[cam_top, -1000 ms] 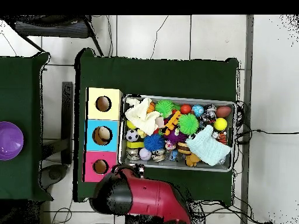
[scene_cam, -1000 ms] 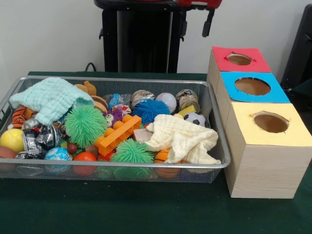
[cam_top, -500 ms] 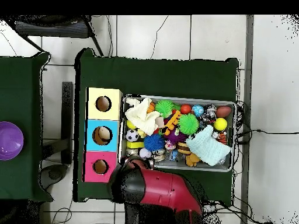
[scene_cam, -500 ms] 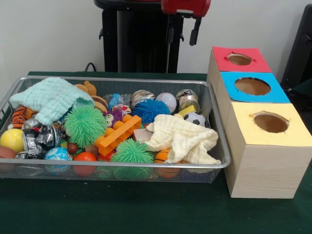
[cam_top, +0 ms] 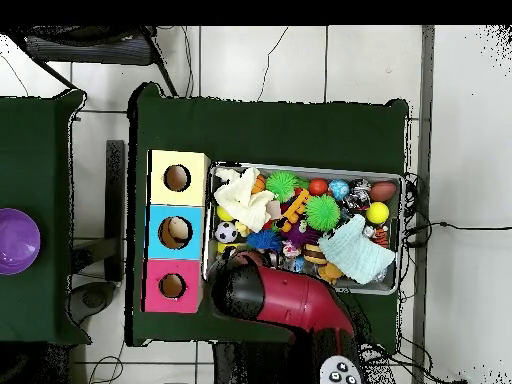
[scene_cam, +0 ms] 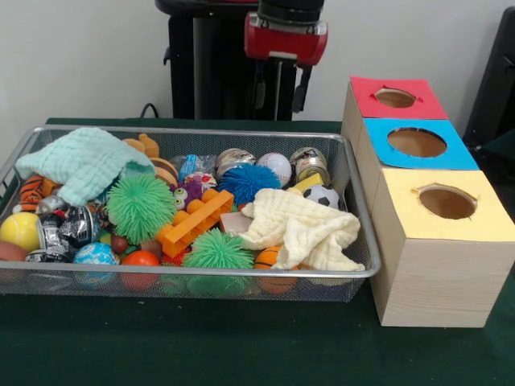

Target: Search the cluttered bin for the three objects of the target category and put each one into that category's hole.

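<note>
I am looking at the table (scene_cam: 201, 354), which is wearing a dark green cloth and carrying everything here. On it the bin (scene_cam: 265, 273) is sitting as a wide wire-mesh tray, taking up the left and middle of the front view and standing just beside the row of three wooden boxes (scene_cam: 438, 265). Those boxes are showing yellow, blue and red tops, each with a round hole, the yellow one nearest the camera.

The red arm (cam_top: 295, 305) is reaching in over the bin's robot-side edge in the overhead view, covering some of the toys there. Its tool (scene_cam: 279, 84) is hanging above the far rim of the bin, clear of the contents; its two dark fingers (scene_cam: 301, 78) are standing well apart, holding nothing.

Inside the bin, a pale teal cloth (scene_cam: 80, 163) is lying at the left, and a cream cloth (scene_cam: 302, 232) is draping toward the right corner. Between them a green spiky ball (scene_cam: 140, 207), a blue spiky ball (scene_cam: 247, 182) and an orange block (scene_cam: 195, 221) are crowding together. A small soccer ball (scene_cam: 322, 196) is resting just beside the cream cloth.
</note>
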`<state>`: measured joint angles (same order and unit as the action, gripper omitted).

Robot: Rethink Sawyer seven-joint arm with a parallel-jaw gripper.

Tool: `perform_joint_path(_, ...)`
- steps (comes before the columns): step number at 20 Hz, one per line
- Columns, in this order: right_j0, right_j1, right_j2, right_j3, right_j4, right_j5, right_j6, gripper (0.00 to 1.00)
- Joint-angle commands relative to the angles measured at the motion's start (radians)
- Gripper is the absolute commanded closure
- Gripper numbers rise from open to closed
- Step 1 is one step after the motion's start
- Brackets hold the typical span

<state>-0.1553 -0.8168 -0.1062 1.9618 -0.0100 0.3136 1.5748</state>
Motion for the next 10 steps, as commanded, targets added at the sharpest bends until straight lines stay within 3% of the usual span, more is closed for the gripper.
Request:
perform_joint_path(1, -0.049, 0.141, -0.011, -0.155, 0.053, -0.094, 0.22, 0.0)
perform_joint_path(5, -0.071, 0.164, -0.026, -0.198, 0.057, -0.058, 0.193, 0.0)
perform_joint_path(10, -0.088, 0.161, -0.045, -0.187, 0.04, -0.051, 0.183, 0.0)
